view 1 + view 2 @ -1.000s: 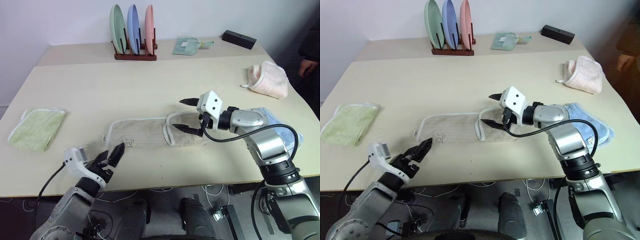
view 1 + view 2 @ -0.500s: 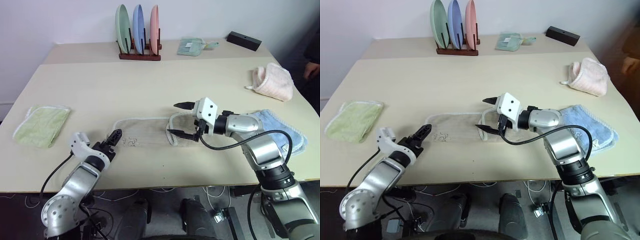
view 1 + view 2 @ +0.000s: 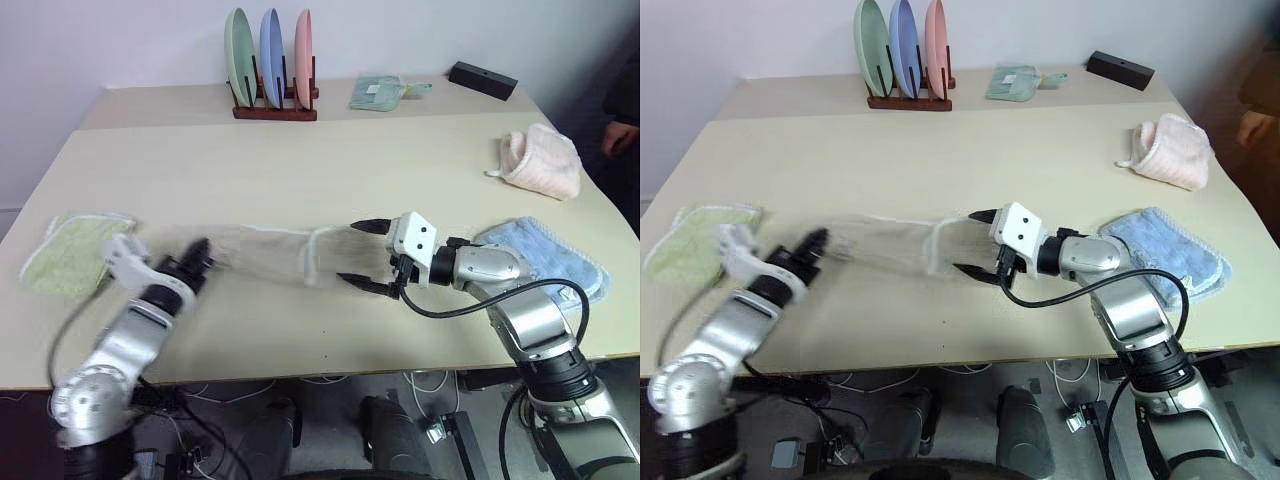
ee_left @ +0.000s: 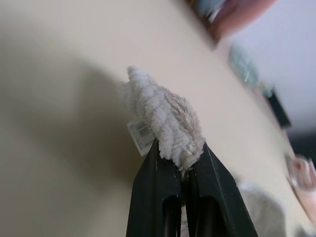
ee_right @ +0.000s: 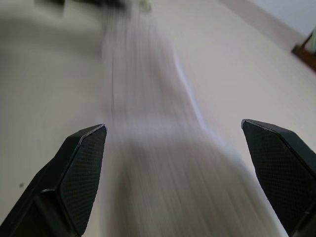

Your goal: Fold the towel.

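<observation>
The beige towel (image 3: 270, 255) lies stretched out across the middle of the table (image 3: 320, 160), blurred by motion. My left gripper (image 3: 195, 255) is shut on the towel's left end and holds it a little off the table. In the left wrist view the black fingers (image 4: 158, 173) pinch a bunch of terry towel (image 4: 168, 116), with a small white tag (image 4: 139, 134) beside it. My right gripper (image 3: 362, 254) stands open at the towel's right end, one finger on either side and nothing gripped. In the right wrist view the towel (image 5: 158, 163) runs away between the wide-spread fingertips (image 5: 81, 168).
A light green folded towel (image 3: 65, 250) lies at the table's left edge, a light blue towel (image 3: 550, 255) right of my right arm. A pink cloth (image 3: 545, 160) sits at the far right. At the back stand a plate rack (image 3: 270, 60), a small green dustpan (image 3: 378, 92) and a black box (image 3: 482, 78).
My left gripper has shut on the towel's left end and moved up and to the left, dragging the towel leftward. The right gripper stayed open and nearly still.
</observation>
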Controlling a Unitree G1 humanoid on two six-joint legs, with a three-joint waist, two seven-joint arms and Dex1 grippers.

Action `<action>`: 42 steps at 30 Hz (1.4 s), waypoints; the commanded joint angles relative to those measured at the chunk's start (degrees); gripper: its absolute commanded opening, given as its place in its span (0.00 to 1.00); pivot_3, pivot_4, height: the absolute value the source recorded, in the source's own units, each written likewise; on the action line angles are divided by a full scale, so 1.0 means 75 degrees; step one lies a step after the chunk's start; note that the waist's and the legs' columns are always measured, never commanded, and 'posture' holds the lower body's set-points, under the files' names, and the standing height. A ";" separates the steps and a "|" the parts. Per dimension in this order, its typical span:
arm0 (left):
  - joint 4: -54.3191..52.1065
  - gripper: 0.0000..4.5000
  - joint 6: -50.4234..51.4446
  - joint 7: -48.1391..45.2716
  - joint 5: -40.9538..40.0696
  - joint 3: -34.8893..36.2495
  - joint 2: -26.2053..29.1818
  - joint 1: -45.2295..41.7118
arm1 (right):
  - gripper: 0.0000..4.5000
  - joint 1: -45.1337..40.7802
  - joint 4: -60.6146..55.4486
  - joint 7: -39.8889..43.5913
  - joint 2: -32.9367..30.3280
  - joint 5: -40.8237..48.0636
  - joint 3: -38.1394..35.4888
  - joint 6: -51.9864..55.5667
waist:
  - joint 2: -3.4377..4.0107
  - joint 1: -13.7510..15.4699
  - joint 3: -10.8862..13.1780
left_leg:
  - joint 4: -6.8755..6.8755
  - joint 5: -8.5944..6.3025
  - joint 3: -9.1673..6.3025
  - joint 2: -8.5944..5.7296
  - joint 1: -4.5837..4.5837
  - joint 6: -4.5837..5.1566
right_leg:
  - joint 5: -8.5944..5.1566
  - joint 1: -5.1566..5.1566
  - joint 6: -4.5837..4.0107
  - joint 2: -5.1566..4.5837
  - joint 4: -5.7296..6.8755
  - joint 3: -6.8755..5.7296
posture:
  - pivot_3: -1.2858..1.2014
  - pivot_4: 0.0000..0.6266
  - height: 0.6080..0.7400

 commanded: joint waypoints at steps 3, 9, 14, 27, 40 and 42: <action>-0.0263 0.01 0.0105 -0.1734 0.0621 0.0128 0.1537 -0.0326 | 1.00 -0.0055 0.0004 0.0066 -0.0124 0.0105 -0.0312 -0.0177 | -0.0002 0.0028 0.0001 | -0.0001 0.0000 0.0002 -0.0001 -0.0002 0.0000 | 0.0000 0.0001 0.0000 0.0000 -0.0005 0.0000 | 0.52 0.24 1.00; -0.1080 0.01 0.0441 -0.3712 0.2017 -0.1845 0.2501 -0.0615 | 1.00 0.0045 0.0036 0.0045 -0.0096 0.0065 -0.0282 -0.0214 | -0.0004 0.0002 0.0002 | -0.0002 0.0000 0.0001 -0.0002 -0.0003 0.0001 | 0.0002 0.0006 0.0003 0.0000 -0.0010 0.0000 | 0.52 0.24 1.00; -0.0973 0.01 0.0212 -0.4712 0.3769 -0.3585 0.2558 -0.0952 | 1.00 0.0133 -0.0024 -0.0020 -0.0103 0.0056 -0.0309 -0.0163 | -0.0003 -0.0046 0.0003 | -0.0011 0.0000 0.0007 0.0003 -0.0001 0.0001 | 0.0002 0.0001 0.0003 0.0004 -0.0010 0.0003 | 0.52 0.24 1.00; -0.0596 0.14 0.0349 -0.5626 0.5249 -0.4622 0.1515 -0.1247 | 1.00 0.0335 -0.0287 -0.0291 -0.0139 -0.0001 -0.0327 0.0019 | -0.0005 -0.0022 0.0005 | -0.0006 -0.0001 0.0002 0.0007 -0.0005 0.0001 | 0.0013 0.0000 0.0023 0.0006 -0.0011 0.0004 | 0.52 0.24 1.00; -0.0990 0.33 0.0926 -0.5786 0.3163 -0.1237 0.1858 -0.0307 | 0.28 -0.0096 -0.0362 -0.0587 0.0224 0.0112 -0.0238 0.0493 | -0.0005 -0.0049 0.0005 | -0.0005 -0.0001 0.0004 0.0047 -0.0004 0.0001 | 0.0015 -0.0003 0.0018 0.0017 -0.0010 0.0003 | 0.52 0.24 1.00; -0.0796 0.10 0.0755 -0.5559 0.3511 -0.1063 0.1866 -0.0378 | 0.02 -0.0313 -0.0401 -0.0683 0.0466 0.0212 -0.0174 0.0711 | -0.0005 -0.0049 0.0005 | -0.0005 -0.0001 0.0008 0.0046 -0.0004 0.0001 | 0.0016 -0.0003 0.0018 0.0017 -0.0011 0.0003 | 0.52 0.24 1.00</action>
